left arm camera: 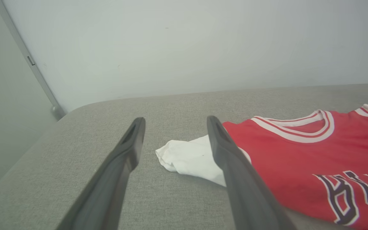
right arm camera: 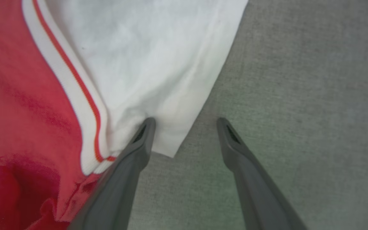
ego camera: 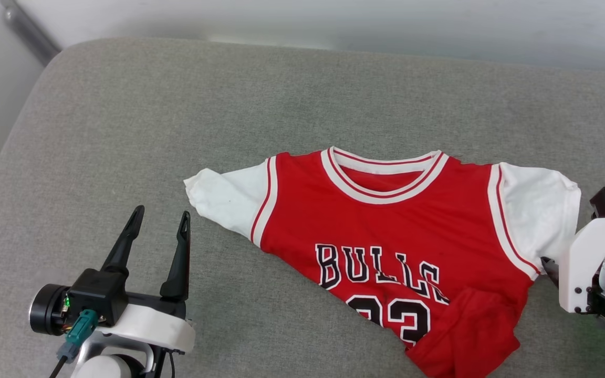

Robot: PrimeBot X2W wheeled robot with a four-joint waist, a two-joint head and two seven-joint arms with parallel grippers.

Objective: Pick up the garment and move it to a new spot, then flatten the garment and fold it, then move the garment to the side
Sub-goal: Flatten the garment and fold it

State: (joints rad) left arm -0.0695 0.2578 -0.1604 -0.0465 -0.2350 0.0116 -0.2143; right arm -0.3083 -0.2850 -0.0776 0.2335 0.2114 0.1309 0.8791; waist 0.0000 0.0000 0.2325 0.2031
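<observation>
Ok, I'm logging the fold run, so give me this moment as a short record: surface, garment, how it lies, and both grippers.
surface: grey cushion
garment: red jersey, front up, collar away from the robot
lay: not flat; lower hem bunched, a red flap turned up
left gripper: open, beside the left sleeve, apart from it
right gripper: open, fingers at the edge of the right sleeve, holding nothing
</observation>
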